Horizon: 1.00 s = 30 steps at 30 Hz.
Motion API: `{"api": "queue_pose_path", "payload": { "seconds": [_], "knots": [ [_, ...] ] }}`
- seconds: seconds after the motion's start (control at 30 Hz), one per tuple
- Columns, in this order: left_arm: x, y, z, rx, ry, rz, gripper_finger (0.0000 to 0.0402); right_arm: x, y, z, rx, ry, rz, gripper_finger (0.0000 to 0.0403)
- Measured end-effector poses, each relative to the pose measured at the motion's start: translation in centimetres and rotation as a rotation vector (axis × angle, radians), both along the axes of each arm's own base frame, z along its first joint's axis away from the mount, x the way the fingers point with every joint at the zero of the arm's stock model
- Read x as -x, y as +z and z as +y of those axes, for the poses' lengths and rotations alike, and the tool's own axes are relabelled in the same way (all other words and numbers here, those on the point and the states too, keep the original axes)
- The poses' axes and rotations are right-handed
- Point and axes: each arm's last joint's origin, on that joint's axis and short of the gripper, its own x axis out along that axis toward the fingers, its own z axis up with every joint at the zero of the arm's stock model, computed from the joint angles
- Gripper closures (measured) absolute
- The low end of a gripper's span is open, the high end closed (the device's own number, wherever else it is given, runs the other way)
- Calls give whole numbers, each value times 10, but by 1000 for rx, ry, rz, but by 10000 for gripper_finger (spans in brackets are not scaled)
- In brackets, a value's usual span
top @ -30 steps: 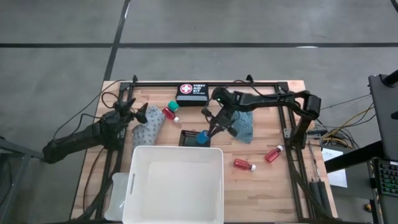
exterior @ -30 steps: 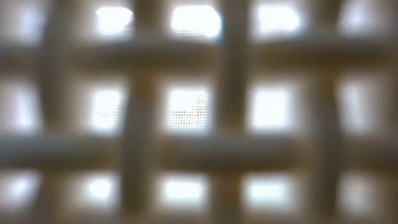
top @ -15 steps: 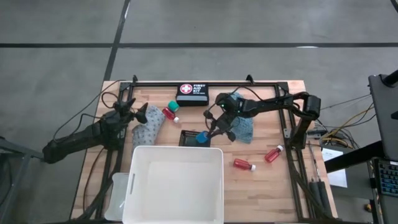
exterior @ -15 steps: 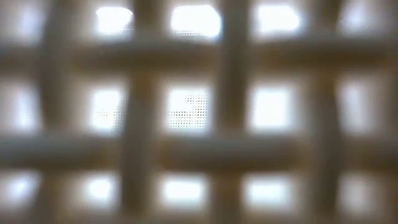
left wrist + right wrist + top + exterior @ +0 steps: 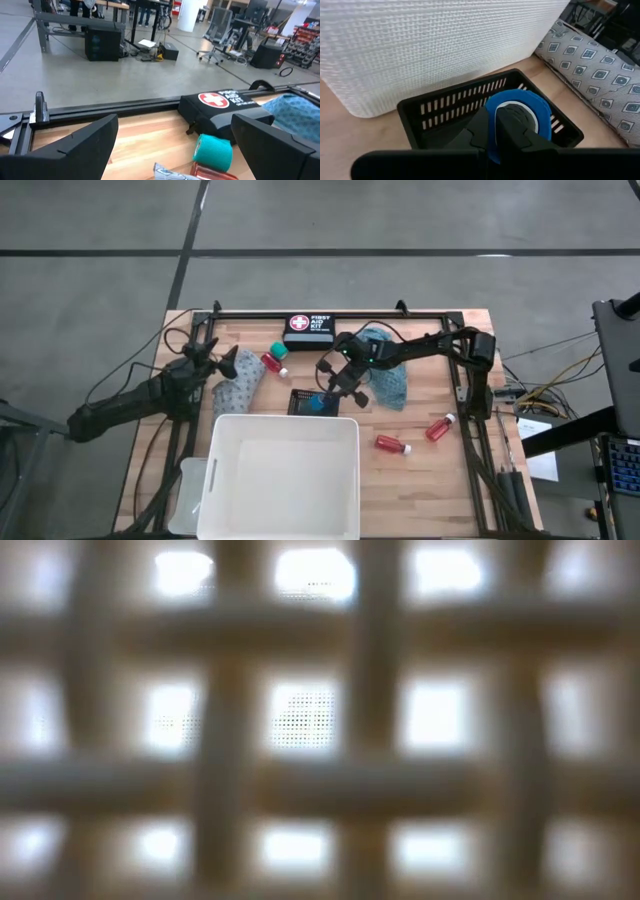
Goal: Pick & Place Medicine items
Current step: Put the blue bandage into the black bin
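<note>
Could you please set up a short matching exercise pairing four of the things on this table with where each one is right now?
Things:
1. blue bandage roll
2. green bandage roll
3. grey cloth
4. teal cloth

Places:
A. beside the first aid kit
B. under the right arm
C. in the right gripper, over the black tray
D. by the left gripper

Pairs: 1-C, 2-A, 3-D, 4-B

Two slim, dark, jointed robot arms, black cables trailing from both bases, left claw (image 5: pixel 228 362) matte black with broad angular fingers (image 5: pixel 80 145), right claw (image 5: pixel 338 387) dark, blocky, smooth-faced fingers (image 5: pixel 515 125)
</note>
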Motion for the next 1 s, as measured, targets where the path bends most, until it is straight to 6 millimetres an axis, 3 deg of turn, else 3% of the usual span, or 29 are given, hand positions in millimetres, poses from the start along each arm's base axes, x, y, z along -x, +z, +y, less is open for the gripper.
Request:
{"api": "queue_pose_path", "payload": {
  "seconds": [0.87,1.0],
  "knots": [
    [0,0,0,2,-1,6,9,2,-3,-3,80,-121,75,389],
    [0,0,0,2,-1,6,9,2,-3,-3,68,-138,91,373]
  ]
}}
